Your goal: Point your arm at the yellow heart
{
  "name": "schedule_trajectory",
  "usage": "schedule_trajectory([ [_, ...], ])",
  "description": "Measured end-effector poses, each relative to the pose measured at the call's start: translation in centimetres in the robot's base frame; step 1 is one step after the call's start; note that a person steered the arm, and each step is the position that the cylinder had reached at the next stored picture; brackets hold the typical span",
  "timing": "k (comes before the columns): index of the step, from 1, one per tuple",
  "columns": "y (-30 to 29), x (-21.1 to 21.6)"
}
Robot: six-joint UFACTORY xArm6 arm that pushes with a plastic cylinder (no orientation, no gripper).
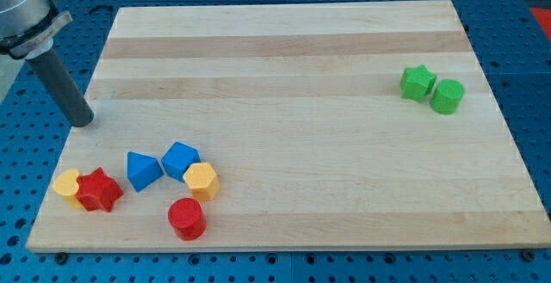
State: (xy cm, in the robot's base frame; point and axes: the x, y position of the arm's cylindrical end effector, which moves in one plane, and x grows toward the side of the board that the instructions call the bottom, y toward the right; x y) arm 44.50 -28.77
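The yellow heart (65, 183) lies near the board's bottom-left corner, touching a red star (99, 190) on its right. My tip (83, 121) stands at the board's left edge, above the yellow heart in the view and clearly apart from it. The dark rod slants up to the view's top left.
A blue triangular block (142, 170), a blue cube (180, 159), a yellow hexagon (201, 181) and a red cylinder (186, 218) cluster right of the red star. A green star (417, 83) and a green cylinder (447, 96) touch at the right. The wooden board (293, 68) lies on a blue perforated table.
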Motion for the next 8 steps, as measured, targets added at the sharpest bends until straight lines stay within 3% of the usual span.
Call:
schedule_trajectory([
  [4, -1.7, 2.3],
  [8, -1.7, 15.4],
])
